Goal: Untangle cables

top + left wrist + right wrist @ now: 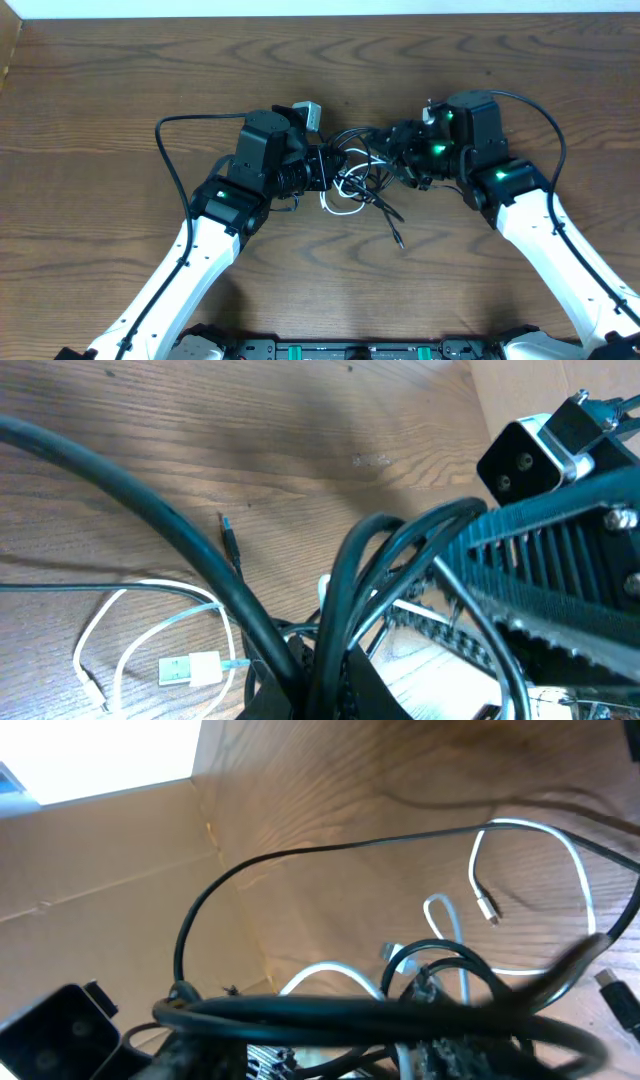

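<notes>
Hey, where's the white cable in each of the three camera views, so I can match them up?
Overhead: the white cable loops near the centre of the picture, inside the tangle.
Left wrist: lower left, lying in loops with its flat plug showing.
Right wrist: upper right, an open loop with a small plug end.
Shared landmark: the black cables tangled beside it.

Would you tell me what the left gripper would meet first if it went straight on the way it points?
Most likely the cables: the tangle lies right before the left gripper; the right gripper faces it just beyond, though height is unclear.
</notes>
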`<state>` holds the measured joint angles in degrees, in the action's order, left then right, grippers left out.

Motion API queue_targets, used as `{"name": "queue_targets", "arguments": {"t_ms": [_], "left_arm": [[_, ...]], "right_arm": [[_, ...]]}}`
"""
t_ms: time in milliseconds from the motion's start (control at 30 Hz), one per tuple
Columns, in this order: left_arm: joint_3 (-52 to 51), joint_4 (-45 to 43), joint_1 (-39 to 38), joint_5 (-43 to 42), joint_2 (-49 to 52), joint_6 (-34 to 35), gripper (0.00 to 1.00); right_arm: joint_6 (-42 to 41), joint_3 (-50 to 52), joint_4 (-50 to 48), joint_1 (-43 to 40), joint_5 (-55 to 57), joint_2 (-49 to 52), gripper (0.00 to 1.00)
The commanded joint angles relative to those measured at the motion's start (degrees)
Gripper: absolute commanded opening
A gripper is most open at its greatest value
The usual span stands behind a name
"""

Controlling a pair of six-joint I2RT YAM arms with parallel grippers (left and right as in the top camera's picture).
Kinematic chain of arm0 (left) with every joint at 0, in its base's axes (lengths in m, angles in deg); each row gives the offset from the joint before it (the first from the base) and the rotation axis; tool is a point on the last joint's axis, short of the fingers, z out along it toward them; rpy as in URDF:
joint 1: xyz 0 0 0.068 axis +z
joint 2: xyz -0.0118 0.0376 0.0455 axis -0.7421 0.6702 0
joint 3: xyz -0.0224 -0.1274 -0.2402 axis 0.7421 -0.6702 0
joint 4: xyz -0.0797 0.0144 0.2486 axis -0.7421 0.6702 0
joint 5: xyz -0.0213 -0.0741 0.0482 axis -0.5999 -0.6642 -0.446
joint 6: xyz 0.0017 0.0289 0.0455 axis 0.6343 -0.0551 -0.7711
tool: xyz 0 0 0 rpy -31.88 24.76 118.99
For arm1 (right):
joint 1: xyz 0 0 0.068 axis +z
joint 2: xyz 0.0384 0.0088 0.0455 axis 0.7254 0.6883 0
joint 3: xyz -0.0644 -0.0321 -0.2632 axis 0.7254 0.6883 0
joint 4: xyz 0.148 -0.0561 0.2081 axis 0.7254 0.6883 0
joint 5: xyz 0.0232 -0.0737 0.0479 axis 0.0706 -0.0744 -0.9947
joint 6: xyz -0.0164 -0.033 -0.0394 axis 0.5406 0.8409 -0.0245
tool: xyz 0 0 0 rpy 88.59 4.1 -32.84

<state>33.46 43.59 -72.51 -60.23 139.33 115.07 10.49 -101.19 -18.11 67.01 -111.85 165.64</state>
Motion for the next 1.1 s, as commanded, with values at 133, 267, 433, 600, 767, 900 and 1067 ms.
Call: {"name": "queue_targets", "arguments": {"t_ms": [133,267,433,600,767,900,1067], "left_arm": [[0.50,-0.79,-0.50,-1.33,-0.11,-1.77,0.08],[0.50,-0.79,-0.48,-0.68,-0.13,-1.81,0.08],[0.50,-0.70,-0.37,2.32,-0.13,-1.84,0.08],[0.50,0.04,1.73,9.62,-0.13,-1.84,0.08],[0.50,0.11,4.13,10.10,-0.11,-1.81,0.17],[0.50,0.11,4.17,10.08,-0.11,-1.81,0.25],[0.50,-0.17,4.17,5.51,-0.11,-1.36,0.08]], "right_arm": [[0.92,-0.44,1.33,4.26,-2.21,-0.02,0.09],[6.51,-0.44,2.49,3.30,-2.23,-0.04,0.01],[15.06,-0.44,5.20,1.64,-2.23,-0.50,0.01],[24.57,-0.44,11.96,-4.46,0.31,-6.62,0.01],[32.22,-0.44,19.82,-13.70,6.10,-18.80,0.01],[35.78,-0.44,23.93,-20.15,9.75,-28.61,0.01],[36.13,-0.44,25.31,-22.27,10.86,-35.26,0.02]]}}
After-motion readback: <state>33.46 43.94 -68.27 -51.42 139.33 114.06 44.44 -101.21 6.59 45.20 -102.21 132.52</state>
